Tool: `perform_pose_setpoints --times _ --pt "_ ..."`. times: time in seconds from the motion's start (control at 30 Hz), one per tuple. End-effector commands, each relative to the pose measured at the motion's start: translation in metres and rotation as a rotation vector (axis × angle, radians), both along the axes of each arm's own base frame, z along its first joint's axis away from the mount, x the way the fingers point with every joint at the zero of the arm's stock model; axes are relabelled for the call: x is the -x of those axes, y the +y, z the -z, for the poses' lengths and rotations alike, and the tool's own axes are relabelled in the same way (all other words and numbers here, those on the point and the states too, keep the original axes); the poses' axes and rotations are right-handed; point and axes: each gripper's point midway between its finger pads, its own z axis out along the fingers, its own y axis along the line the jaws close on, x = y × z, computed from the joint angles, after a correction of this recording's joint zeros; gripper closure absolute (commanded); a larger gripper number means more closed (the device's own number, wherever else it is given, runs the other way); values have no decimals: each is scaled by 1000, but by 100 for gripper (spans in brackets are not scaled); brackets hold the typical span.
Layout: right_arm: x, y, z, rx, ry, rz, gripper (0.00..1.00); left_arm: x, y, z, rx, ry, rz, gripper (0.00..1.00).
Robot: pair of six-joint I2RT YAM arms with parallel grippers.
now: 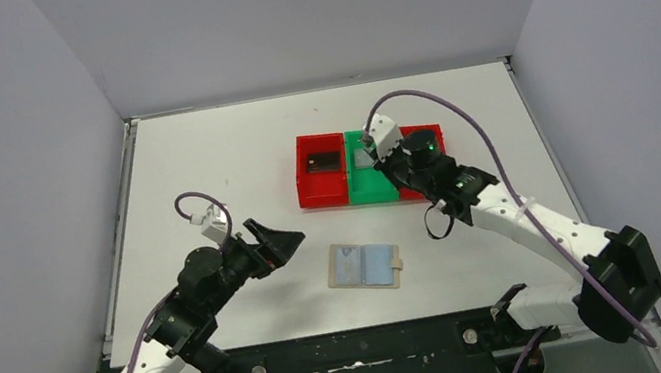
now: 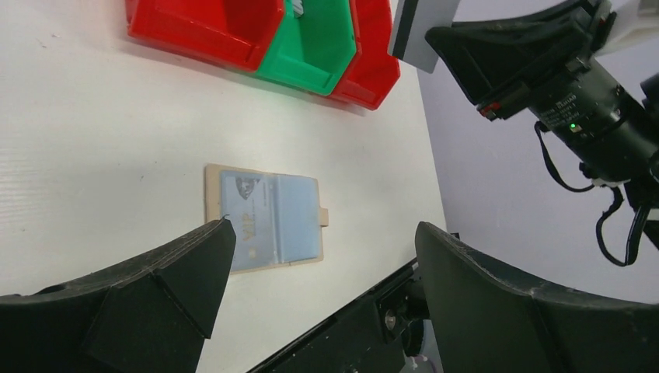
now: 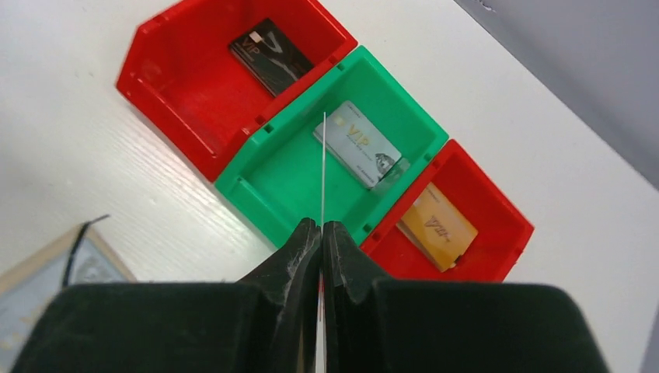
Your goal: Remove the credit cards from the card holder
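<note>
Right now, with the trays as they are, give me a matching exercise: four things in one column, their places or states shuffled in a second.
1. black card
2. silver card
3. gold card
4. right end effector

A. green tray
B. shut on a thin card
C. red tray at the row's right end, top view
D. red tray at the row's left end, top view

Pairs: 1-D, 2-A, 3-C, 4-B.

Overhead view, wrist views share trays point(image 3: 287, 186)
</note>
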Motion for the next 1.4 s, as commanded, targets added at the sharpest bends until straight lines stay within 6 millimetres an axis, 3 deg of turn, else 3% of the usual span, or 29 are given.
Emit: perform_pose_setpoints --times 0.0,0.13,0.33,0.5,0.87,1.37 --pt "-29 -4 5 302 -52 -96 100 -4 6 -25 -12 -55 -25 12" --pt "-45 6 17 448 -15 -208 100 -1 7 -24 -26 -53 -15 12" --pt "-77 3 51 642 34 -248 100 2 10 -22 -36 -48 -11 12" --pt "-95 -1 67 736 36 -269 100 3 12 -22 -43 -51 -12 11" --pt "-118 12 78 790 -5 -344 100 5 19 -21 -53 -56 -32 11" --pt "-143 -3 105 855 -98 -404 100 6 24 -24 -60 -69 -47 11"
